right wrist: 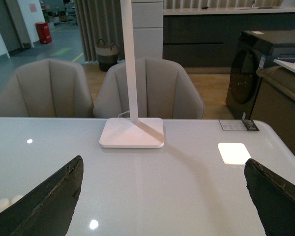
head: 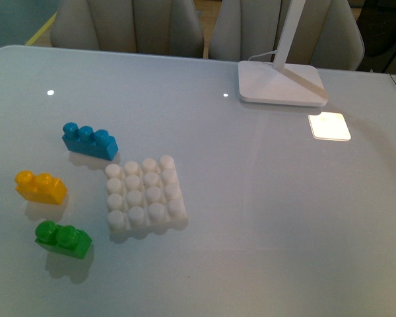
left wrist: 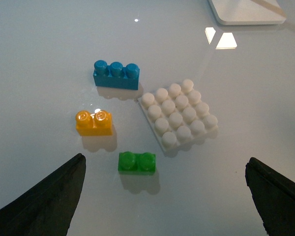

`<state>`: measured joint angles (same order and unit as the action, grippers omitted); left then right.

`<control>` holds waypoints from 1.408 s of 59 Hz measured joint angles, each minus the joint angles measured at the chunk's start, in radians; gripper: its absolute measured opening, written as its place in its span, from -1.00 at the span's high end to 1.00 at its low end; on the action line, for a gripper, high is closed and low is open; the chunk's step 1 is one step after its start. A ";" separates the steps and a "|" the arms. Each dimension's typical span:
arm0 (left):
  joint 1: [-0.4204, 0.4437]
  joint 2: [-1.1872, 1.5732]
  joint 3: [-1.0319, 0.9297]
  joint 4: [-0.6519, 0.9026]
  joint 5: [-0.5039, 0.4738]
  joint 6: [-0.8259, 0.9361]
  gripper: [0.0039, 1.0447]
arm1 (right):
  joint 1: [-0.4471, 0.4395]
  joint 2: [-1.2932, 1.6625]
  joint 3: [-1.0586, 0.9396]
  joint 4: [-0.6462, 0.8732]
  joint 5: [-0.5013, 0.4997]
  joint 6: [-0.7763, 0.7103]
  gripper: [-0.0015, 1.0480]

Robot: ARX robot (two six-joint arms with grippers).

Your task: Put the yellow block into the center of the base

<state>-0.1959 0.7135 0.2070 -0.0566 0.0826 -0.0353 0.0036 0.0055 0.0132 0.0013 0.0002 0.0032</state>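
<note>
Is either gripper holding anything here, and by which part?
Nothing is held. The left gripper and the right gripper are both open and empty; the yellow block lies free on the table.

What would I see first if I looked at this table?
Three bright bricks on the left: a blue brick farthest, the yellow block in the middle, a green brick nearest. Just right of them lies the white studded base, with nothing on it. A white lamp foot stands farther back.
</note>
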 joint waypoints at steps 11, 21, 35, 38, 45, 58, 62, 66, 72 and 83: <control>-0.078 0.473 0.092 0.356 -0.116 -0.054 -0.86 | 0.000 0.000 0.000 0.000 0.000 0.000 -0.83; -0.105 0.715 0.172 0.450 -0.164 -0.112 -0.86 | 0.000 0.000 0.000 0.000 0.000 0.000 -0.83; -0.108 0.975 0.294 0.536 -0.188 -0.145 -0.86 | 0.000 0.000 0.000 0.000 0.000 0.000 -0.83; -0.103 1.011 0.314 0.547 -0.188 -0.145 -0.86 | 0.000 0.000 0.000 0.000 0.000 0.000 -0.83; -0.067 1.118 0.369 0.587 -0.185 -0.125 -0.86 | 0.000 0.000 0.000 0.000 0.000 0.000 -0.83; 0.001 1.271 0.419 0.650 -0.159 -0.050 -0.86 | 0.000 0.000 0.000 0.000 0.000 0.000 -0.83; 0.010 1.302 0.422 0.668 -0.150 -0.024 -0.86 | 0.000 0.000 0.000 0.000 0.000 0.000 -0.83; 0.020 1.326 0.423 0.686 -0.129 -0.001 -0.86 | 0.000 0.000 0.000 0.000 0.000 0.000 -0.83; 0.043 1.364 0.433 0.698 -0.109 0.040 -0.86 | 0.000 0.000 0.000 0.000 0.000 0.000 -0.83; 0.102 1.408 0.459 0.694 -0.104 0.093 -0.86 | 0.000 0.000 0.000 0.000 0.000 0.000 -0.83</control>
<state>-0.0937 2.1216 0.6659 0.6376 -0.0216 0.0582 0.0036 0.0055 0.0132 0.0017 0.0002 0.0032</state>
